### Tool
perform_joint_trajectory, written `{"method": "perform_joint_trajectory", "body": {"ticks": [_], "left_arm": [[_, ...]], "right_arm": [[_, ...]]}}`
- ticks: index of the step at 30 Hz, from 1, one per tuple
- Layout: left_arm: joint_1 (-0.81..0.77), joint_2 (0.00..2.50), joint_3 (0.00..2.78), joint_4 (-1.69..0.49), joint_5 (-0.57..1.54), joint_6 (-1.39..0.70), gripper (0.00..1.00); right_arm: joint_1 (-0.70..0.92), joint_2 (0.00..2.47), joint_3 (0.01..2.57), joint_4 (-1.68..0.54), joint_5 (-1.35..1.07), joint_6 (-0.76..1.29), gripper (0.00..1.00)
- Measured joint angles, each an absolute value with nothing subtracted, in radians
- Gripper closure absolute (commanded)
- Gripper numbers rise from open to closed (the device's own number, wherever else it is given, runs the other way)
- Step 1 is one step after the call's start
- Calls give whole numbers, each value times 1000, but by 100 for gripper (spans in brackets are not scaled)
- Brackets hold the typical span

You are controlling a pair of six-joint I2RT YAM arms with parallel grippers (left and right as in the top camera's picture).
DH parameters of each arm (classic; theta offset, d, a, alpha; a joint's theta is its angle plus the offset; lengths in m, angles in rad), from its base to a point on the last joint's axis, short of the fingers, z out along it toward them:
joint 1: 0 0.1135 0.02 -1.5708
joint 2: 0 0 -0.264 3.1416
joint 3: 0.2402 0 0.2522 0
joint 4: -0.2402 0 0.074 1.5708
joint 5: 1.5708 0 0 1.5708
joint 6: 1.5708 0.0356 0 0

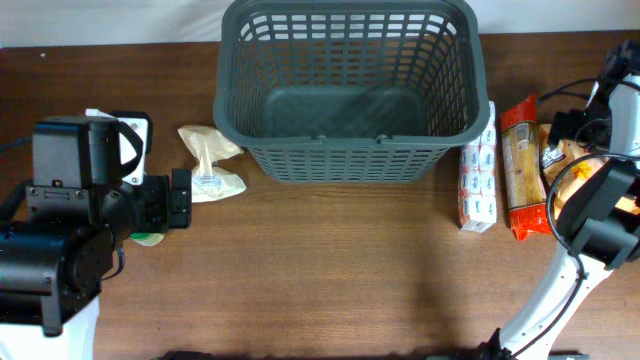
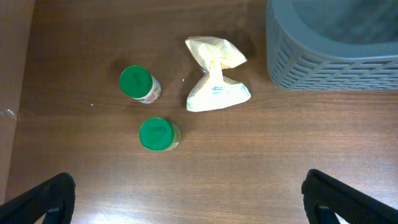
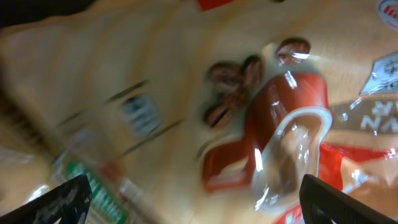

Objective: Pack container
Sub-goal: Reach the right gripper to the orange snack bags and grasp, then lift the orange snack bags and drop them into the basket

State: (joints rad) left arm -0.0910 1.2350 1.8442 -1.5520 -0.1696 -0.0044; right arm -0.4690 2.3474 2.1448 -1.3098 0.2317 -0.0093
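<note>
The large dark grey plastic lattice basket [image 1: 350, 160] stood at the upper middle of the overhead frame, on the brown wooden counter [image 1: 330, 270]. Just left of its lower left corner lay a crumpled cream plastic packet [image 1: 212, 160]. In the left wrist view, a small green-lidded jar [image 2: 138, 84] stood left of that packet. A second green-lidded jar [image 2: 158, 134] stood below it in the frame, near but apart. Just right of the basket lay a long white pack of small cartons [image 1: 478, 170]. A long orange plastic packet [image 1: 523, 165] lay alongside it, farther right. A glossy tan coffee bag [image 3: 249, 124] filled the right wrist view.
</note>
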Motion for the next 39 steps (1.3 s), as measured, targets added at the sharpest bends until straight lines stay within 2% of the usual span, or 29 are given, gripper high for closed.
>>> {"method": "perform_joint_trajectory", "body": {"ticks": [8,9,10,14,15,16,19,33,39], "left_arm": [[-91,1235,1844,-1552,-170,-4,1],[-91,1235,1844,-1552,-170,-4,1],[-91,1235,1844,-1552,-170,-4,1],[-91,1235,1844,-1552,-170,-4,1],[-91,1235,1844,-1552,-170,-4,1],[-91,1235,1844,-1552,-170,-4,1],[-91,1235,1844,-1552,-170,-4,1],[-91,1235,1844,-1552,-170,-4,1],[-91,1235,1844,-1551,-170,-4,1]], "right_arm": [[-503,2426,2148,-1285,267,-8,0],[-501,2437,2155,-1286,277,-4,4],[-500,2445,2162,-1290,284,-2,12],[-496,2479,2189,-1313,326,4,32],[-496,2486,2196,-1318,331,5,43],[-496,2490,2201,-1323,335,9,60],[-495,2495,2210,-1332,336,19,94],[-491,2497,2222,-1365,344,111,96],[-506,2446,2191,-1404,247,128,96]]}}
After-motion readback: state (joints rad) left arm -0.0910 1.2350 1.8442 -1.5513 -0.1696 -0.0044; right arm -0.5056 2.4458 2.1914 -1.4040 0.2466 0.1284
